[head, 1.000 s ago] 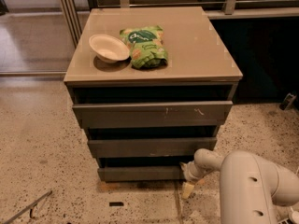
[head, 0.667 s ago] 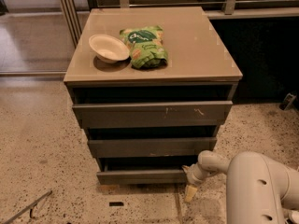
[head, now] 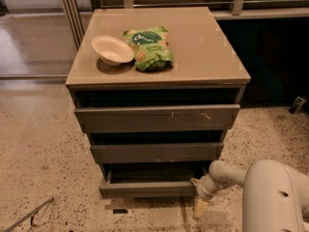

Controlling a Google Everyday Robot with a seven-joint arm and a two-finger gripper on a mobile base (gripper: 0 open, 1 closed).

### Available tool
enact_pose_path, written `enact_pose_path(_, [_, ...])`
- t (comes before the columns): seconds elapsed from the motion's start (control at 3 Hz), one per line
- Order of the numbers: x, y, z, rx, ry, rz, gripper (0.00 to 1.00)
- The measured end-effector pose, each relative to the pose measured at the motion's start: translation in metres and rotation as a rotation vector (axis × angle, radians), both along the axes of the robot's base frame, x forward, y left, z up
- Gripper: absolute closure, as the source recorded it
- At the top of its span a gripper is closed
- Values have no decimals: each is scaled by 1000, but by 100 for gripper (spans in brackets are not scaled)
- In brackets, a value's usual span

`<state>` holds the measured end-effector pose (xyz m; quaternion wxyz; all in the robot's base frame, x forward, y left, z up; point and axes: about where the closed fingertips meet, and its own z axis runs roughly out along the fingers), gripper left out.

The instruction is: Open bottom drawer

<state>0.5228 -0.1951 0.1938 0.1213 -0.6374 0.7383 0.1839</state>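
Note:
The bottom drawer (head: 145, 188) is the lowest of three grey-brown handleless fronts on the cabinet. It stands pulled out a little, with a dark gap behind its front. My gripper (head: 199, 197) is at the drawer's right end, low near the floor, on the end of the white arm (head: 270, 192) that comes in from the bottom right. A yellowish fingertip (head: 199, 208) points down toward the floor.
The middle drawer (head: 157, 152) and the scratched top drawer (head: 157, 118) sit above. On the cabinet top are a white bowl (head: 112, 50) and a green snack bag (head: 148, 48). Speckled floor surrounds the cabinet; a metal rod (head: 26, 215) lies at bottom left.
The bottom drawer has slid out toward the camera. My gripper has moved with its right end, back.

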Motion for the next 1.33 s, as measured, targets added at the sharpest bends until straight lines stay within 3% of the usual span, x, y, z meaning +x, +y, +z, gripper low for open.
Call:
enact_pose_path(1.0, [-70,2,10,8,193,11,0])
enact_pose_path(1.33, [-71,3,10,9,195,12,0])
